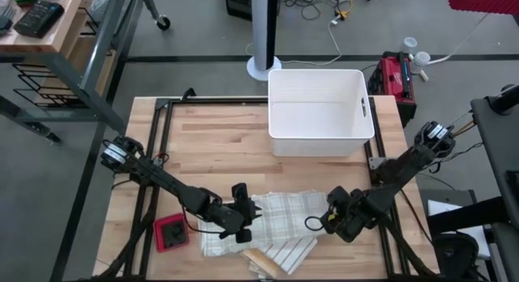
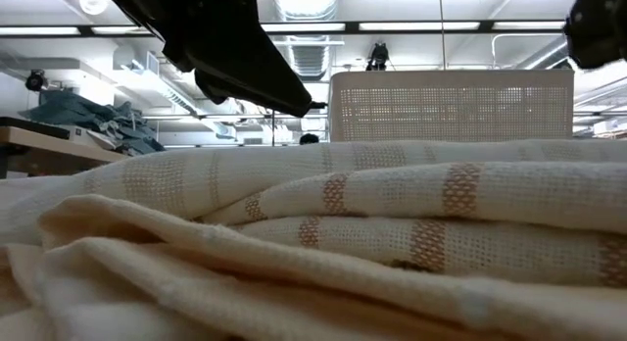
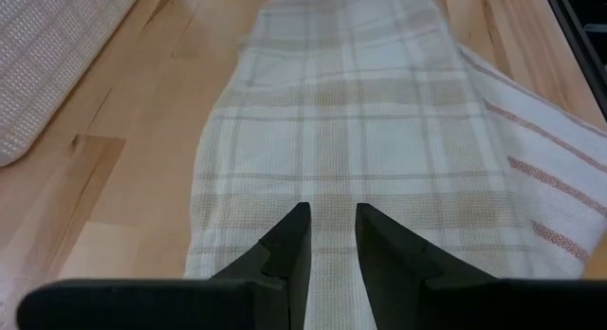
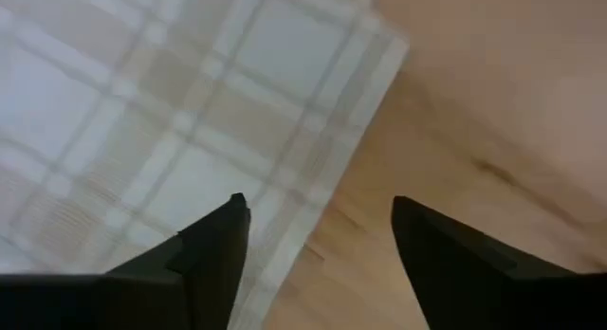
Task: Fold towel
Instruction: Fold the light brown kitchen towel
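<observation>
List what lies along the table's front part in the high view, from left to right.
Red box → left pincer → towel → right pincer.

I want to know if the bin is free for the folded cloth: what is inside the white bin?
From above, the white bin shows only its bare white floor and walls. Nothing lies in it. The towel is on the table in front of the bin.

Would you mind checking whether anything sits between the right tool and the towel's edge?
Nothing visible does. The right tool hangs open directly over the towel, its edge running between the fingers with only bare table beside it. The bin and the red object lie well away.
</observation>
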You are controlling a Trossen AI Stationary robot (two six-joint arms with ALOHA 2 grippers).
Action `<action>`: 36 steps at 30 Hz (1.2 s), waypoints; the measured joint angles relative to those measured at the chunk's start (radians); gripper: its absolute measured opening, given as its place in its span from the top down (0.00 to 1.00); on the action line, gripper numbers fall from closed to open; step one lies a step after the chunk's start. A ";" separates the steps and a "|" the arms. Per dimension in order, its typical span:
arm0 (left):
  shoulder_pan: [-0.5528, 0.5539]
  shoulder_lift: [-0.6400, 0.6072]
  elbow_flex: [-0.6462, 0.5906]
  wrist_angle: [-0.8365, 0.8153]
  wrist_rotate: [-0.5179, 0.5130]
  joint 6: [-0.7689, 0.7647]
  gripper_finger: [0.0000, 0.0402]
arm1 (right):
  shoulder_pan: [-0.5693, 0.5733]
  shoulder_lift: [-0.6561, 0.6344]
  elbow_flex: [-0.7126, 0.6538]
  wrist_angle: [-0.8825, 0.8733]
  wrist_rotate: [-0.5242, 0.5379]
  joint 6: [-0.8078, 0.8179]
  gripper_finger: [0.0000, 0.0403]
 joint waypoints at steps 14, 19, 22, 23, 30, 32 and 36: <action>0.000 0.000 -0.007 -0.001 -0.001 0.000 0.81 | -0.010 0.009 -0.270 0.510 -0.042 -0.018 0.25; 0.000 0.000 -0.013 0.001 -0.002 -0.003 0.81 | -0.049 0.005 -0.338 0.713 -0.048 -0.078 0.26; 0.000 0.000 -0.015 0.003 -0.002 -0.003 0.81 | -0.087 0.008 -0.370 0.840 -0.075 -0.144 0.25; 0.001 0.000 -0.015 0.002 -0.002 -0.004 0.81 | -0.100 0.009 -0.379 0.879 -0.088 -0.163 0.25; 0.002 0.000 -0.022 0.014 -0.003 -0.005 0.81 | -0.172 0.016 -0.402 1.028 -0.066 -0.266 0.31; 0.002 0.000 -0.026 0.015 -0.003 -0.010 0.81 | -0.177 0.016 -0.402 1.034 -0.003 -0.260 0.34; 0.002 0.000 -0.027 0.016 -0.003 -0.011 0.81 | -0.177 0.016 -0.402 1.039 0.099 -0.230 0.50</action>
